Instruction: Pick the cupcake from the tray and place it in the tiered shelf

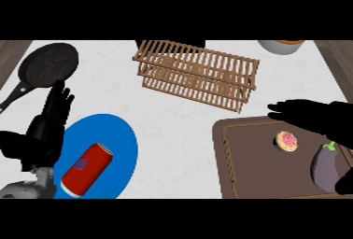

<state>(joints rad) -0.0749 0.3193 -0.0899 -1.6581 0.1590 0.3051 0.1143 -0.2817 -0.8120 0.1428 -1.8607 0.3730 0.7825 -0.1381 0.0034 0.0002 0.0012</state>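
Observation:
The cupcake (pixel 287 141), small with pink topping, sits on the dark brown tray (pixel 241 163) at the lower right. My right hand (pixel 314 115) hovers open over the tray's far edge, just above and to the right of the cupcake, fingers stretched leftward and apart from it. The wooden slatted tiered shelf (pixel 196 72) stands at the back centre. My left hand (pixel 52 116) rests open at the left edge, fingers up, holding nothing.
A purple eggplant (pixel 328 165) lies on the tray right of the cupcake. A red can (pixel 86 169) lies on a blue plate (pixel 114 135) at lower left. A black frying pan (pixel 45 65) sits at back left, a bowl (pixel 281 45) at back right.

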